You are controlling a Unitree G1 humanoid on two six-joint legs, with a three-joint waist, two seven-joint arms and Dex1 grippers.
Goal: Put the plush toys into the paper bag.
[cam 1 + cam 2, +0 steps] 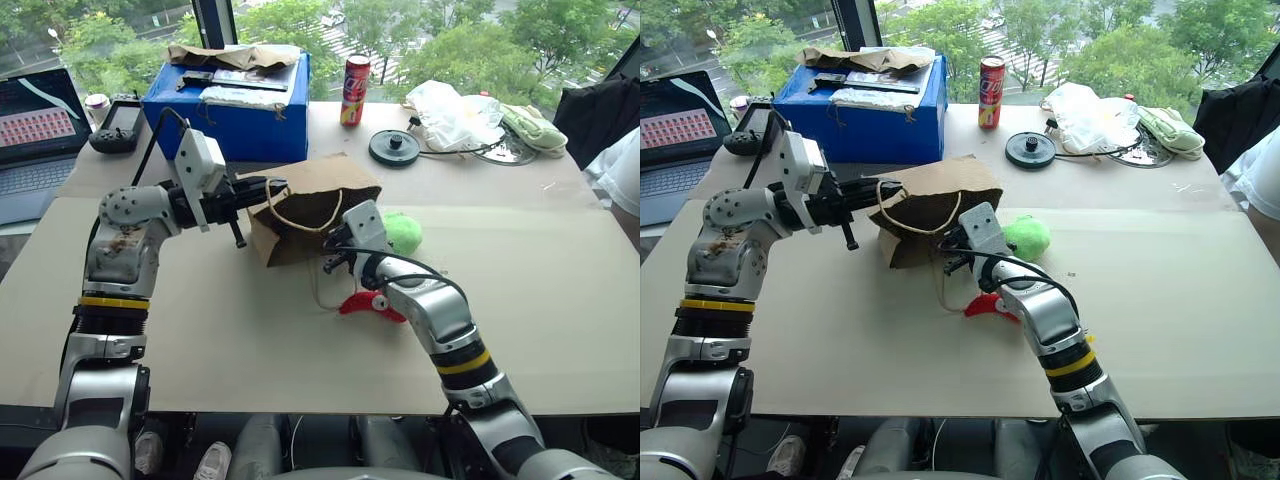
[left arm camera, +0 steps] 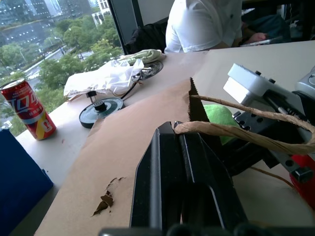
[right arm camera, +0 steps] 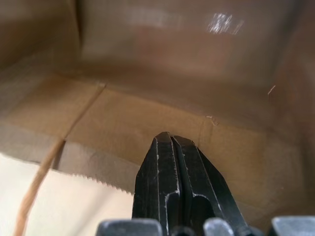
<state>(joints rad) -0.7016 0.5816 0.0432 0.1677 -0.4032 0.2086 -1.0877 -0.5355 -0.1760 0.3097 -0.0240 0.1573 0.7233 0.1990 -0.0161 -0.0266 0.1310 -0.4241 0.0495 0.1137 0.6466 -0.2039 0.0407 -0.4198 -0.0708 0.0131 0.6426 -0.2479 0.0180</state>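
Bag-opening step. The paper bag [image 1: 300,205] lies on its side on the counter [image 1: 560,300], mouth facing near-right. My left gripper [image 1: 262,190] has its fingers shut on the bag's cord handle. My right gripper [image 3: 172,147] is at the mouth, fingers pressed together and empty. The green plush [image 1: 403,231] sits just right of the bag; the red chili plush [image 1: 365,304] lies nearer me. Neither is bagged. Next, I judge, the right fingers must withdraw, open and take a toy.
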